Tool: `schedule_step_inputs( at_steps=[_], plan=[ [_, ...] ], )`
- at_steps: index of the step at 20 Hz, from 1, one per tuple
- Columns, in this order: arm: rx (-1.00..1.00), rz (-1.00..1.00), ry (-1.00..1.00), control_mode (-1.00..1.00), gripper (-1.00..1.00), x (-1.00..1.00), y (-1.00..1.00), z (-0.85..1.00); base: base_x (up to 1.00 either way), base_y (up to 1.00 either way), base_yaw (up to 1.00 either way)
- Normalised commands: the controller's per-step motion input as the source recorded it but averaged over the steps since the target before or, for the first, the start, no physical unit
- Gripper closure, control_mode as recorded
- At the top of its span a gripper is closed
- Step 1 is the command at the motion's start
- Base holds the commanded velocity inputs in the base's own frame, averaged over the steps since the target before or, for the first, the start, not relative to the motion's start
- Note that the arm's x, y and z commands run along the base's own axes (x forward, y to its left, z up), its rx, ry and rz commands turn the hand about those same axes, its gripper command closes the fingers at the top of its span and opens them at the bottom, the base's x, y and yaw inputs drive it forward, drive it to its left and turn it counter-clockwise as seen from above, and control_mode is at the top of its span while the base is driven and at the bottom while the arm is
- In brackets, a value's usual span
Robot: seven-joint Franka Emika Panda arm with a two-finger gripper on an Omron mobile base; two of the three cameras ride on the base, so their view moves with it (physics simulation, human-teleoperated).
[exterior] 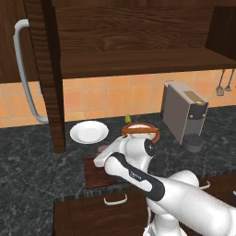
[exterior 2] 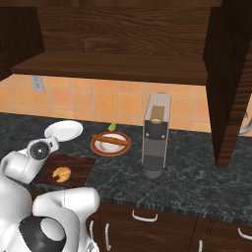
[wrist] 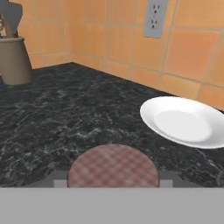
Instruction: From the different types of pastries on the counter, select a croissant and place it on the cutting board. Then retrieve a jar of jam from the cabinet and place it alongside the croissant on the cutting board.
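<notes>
Our fingers clamp the small checked-lid jam jar low over the dark wooden cutting board; releasing carelessly could tip it onto the golden crescent croissant.

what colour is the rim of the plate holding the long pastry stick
Reddish-orange rim on the plate under the pastry stick; clearest in the right base view.

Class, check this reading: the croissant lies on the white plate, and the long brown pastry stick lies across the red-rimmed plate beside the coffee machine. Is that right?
One detail is wrong. In the right base view the croissant lies on the cutting board, not on the white plate, which holds nothing. The pastry stick does lie across the red-rimmed plate beside the coffee machine.
</notes>
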Motion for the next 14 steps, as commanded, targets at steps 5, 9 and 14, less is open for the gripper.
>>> schedule_step_inputs(
  at_steps=[5,9,14],
  plan=[
    [0.00,0.03,0.00,-1.00,1.00,0.27,0.00,-0.44,0.00,0.00,0.00],
    [0.00,0.01,0.00,-1.00,1.00,0.29,0.00,-0.24,0.00,0.00,0.00],
    [0.00,0.03,0.00,-1.00,1.00,0.34,0.00,-0.30,0.00,0.00,0.00]
  ],
)
